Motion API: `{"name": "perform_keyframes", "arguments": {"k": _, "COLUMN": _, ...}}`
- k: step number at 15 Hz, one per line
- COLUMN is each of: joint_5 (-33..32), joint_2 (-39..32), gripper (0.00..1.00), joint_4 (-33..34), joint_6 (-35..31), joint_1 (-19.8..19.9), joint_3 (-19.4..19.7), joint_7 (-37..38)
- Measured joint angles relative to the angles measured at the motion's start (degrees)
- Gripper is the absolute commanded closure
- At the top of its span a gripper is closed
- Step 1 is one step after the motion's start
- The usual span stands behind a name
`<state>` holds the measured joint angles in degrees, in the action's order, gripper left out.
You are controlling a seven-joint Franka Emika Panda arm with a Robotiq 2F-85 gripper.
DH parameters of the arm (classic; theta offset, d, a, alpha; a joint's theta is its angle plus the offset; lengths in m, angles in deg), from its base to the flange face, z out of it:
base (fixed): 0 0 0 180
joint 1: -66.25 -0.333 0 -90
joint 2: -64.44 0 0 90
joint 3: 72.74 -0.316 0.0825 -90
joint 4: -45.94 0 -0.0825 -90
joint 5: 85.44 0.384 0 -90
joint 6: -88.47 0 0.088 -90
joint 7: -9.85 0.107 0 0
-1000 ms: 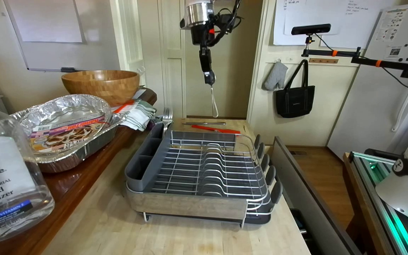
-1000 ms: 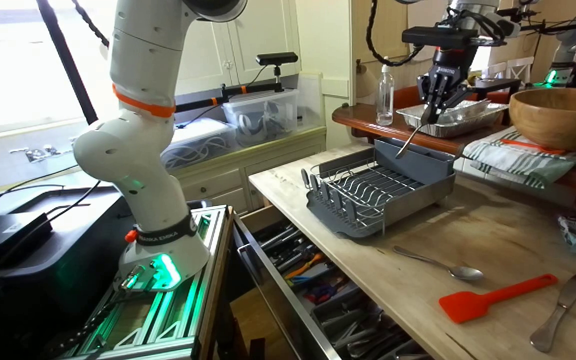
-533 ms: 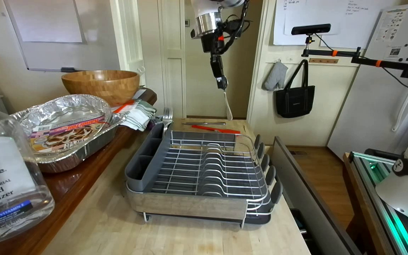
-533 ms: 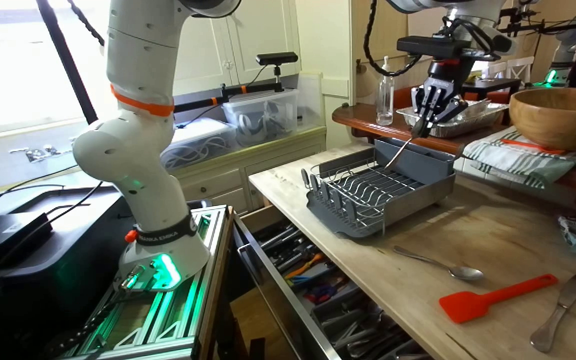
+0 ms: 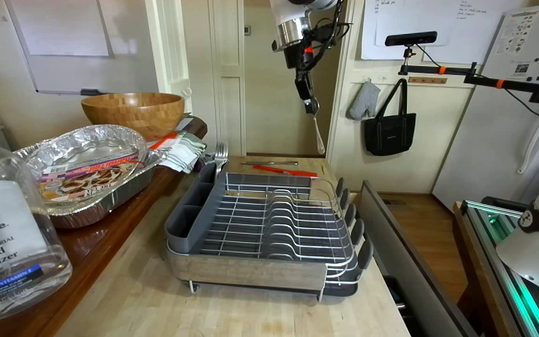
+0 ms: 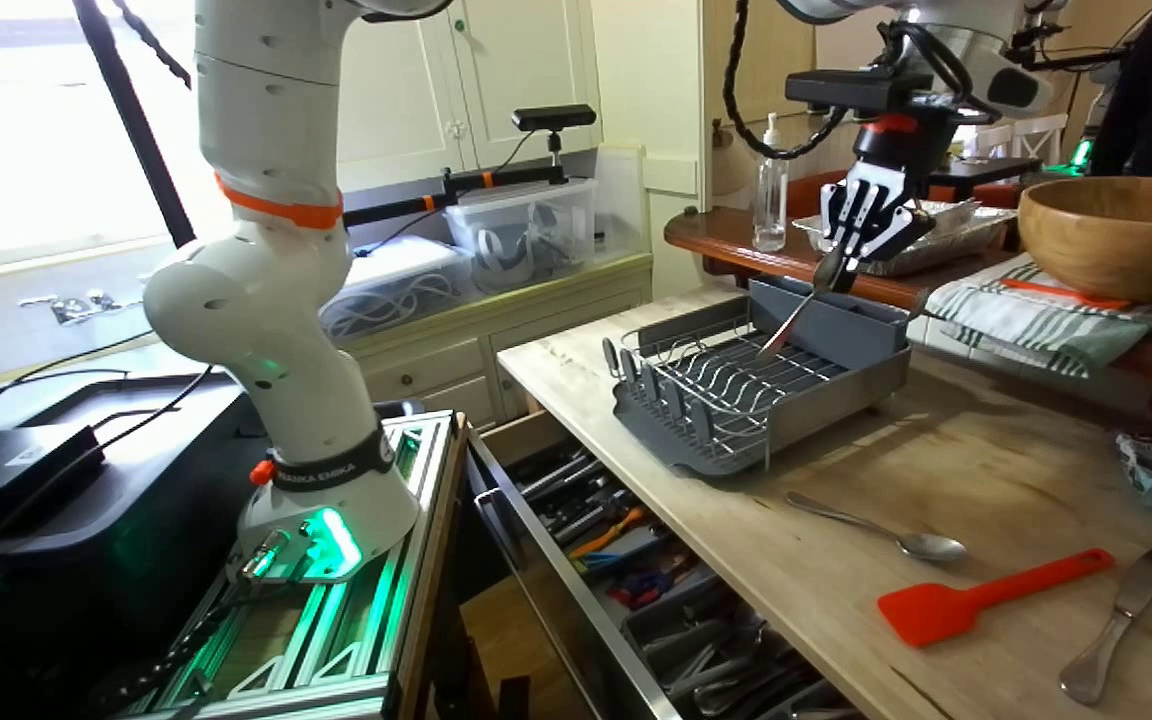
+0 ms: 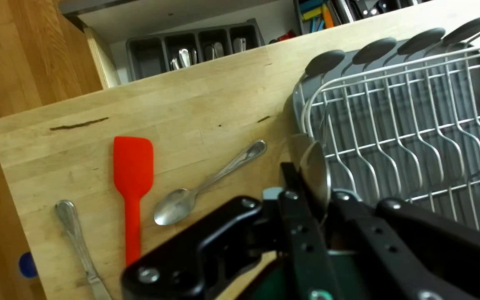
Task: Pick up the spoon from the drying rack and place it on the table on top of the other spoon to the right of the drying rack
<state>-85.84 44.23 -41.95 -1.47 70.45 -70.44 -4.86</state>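
Observation:
My gripper (image 5: pixel 313 108) is shut on a silver spoon (image 5: pixel 319 138) and holds it by its bowl, handle slanting down in the air. The bowl (image 7: pixel 317 171) sits between the fingers in the wrist view. The gripper (image 6: pixel 834 275) also shows in an exterior view, with the held spoon (image 6: pixel 786 335). Another spoon (image 6: pixel 926 546) lies on the table (image 6: pixel 996 440) beside the drying rack (image 6: pixel 836 412). In the wrist view that spoon (image 7: pixel 177 205) is left of the gripper and the rack (image 7: pixel 394 141) is on the right.
A red spatula (image 6: pixel 986 595) and a knife (image 6: pixel 1121 620) lie near the table spoon. An open drawer (image 6: pixel 561 570) of utensils stands along the table edge. Forks (image 5: pixel 221 152) stand in the rack's caddy. A foil pan (image 5: pixel 87 206) and a wooden bowl (image 5: pixel 134 110) stand alongside.
My gripper has moved with the spoon, rightward in one view and slightly down and left in the other. The spoon's hanging handle has swung to a different slant.

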Motion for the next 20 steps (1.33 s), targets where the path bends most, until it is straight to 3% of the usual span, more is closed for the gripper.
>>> {"name": "perform_keyframes", "arguments": {"k": 14, "joint_5": -3.42, "joint_2": -1.52, "gripper": 0.98, "joint_4": -5.15, "joint_6": -0.31, "joint_1": 3.57, "joint_3": 2.92, "joint_7": 0.25}}
{"name": "perform_keyframes", "arguments": {"k": 20, "joint_5": -4.18, "joint_2": -4.61, "gripper": 0.98, "joint_4": -5.61, "joint_6": -3.8, "joint_1": 3.96, "joint_3": 3.08, "joint_7": 1.31}}
